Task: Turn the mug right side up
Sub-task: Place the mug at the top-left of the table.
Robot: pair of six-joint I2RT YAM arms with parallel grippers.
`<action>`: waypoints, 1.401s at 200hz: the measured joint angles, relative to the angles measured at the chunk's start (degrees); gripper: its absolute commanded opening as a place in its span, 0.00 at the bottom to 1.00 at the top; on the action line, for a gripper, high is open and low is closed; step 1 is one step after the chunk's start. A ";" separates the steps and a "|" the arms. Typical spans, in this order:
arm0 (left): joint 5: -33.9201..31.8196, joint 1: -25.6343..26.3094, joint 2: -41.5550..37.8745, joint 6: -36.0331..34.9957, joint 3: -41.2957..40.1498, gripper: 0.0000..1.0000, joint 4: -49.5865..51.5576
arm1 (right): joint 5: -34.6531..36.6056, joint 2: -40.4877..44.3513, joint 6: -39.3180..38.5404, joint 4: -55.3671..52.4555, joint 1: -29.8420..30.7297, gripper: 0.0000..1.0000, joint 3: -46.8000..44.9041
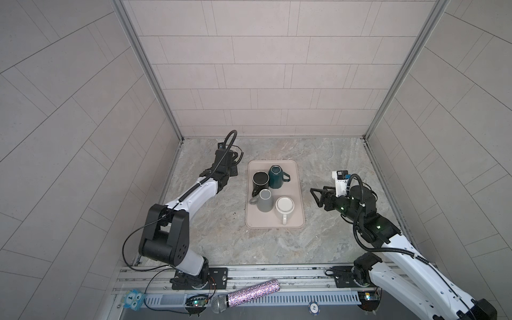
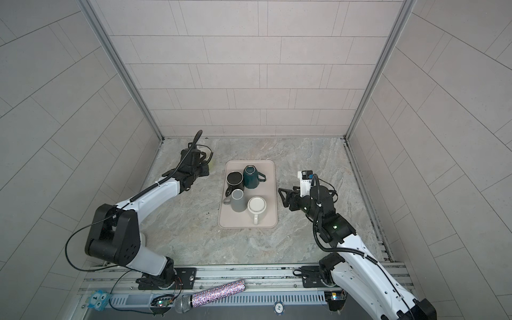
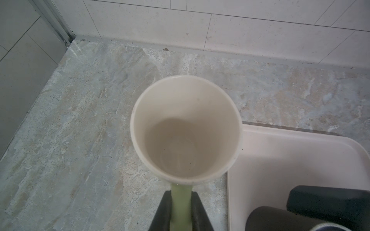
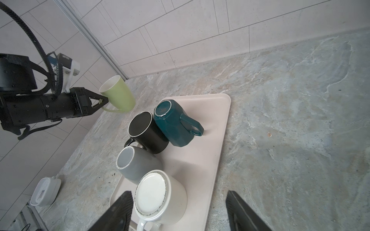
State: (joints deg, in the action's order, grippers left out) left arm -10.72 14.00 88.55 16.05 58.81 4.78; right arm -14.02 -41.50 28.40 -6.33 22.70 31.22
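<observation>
L fingers (image 3: 165,212) clamp green mug (image 3: 186,128) over marble top (image 1: 221,241) w/ tiled walls (image 1: 263,69); R fingers (image 4: 120,212) apart.

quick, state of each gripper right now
Left gripper: closed on the green mug, by its handle.
Right gripper: open, holding nothing.

Glitter mic (image 1: 246,296), owl toy (image 1: 133,300) & chip (image 1: 313,306) on front rail (image 1: 263,273)
</observation>
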 measured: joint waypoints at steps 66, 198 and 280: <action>0.09 -3.19 5.84 1.07 0.00 0.00 -4.90 | 0.85 -1.25 -0.13 0.11 0.00 0.75 -1.57; 0.66 -5.22 10.56 2.93 -1.05 0.31 -13.07 | 1.60 -11.89 -0.13 3.93 0.00 0.78 -1.53; 0.48 -5.25 8.11 5.51 -2.01 0.93 -16.79 | 1.40 -12.55 -0.13 3.80 0.00 0.86 -1.18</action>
State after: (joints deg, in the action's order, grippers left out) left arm -10.24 8.75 96.66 21.56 56.80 -12.01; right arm -12.62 -54.04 28.27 -2.52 22.70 30.04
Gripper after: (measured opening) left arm 0.887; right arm 0.861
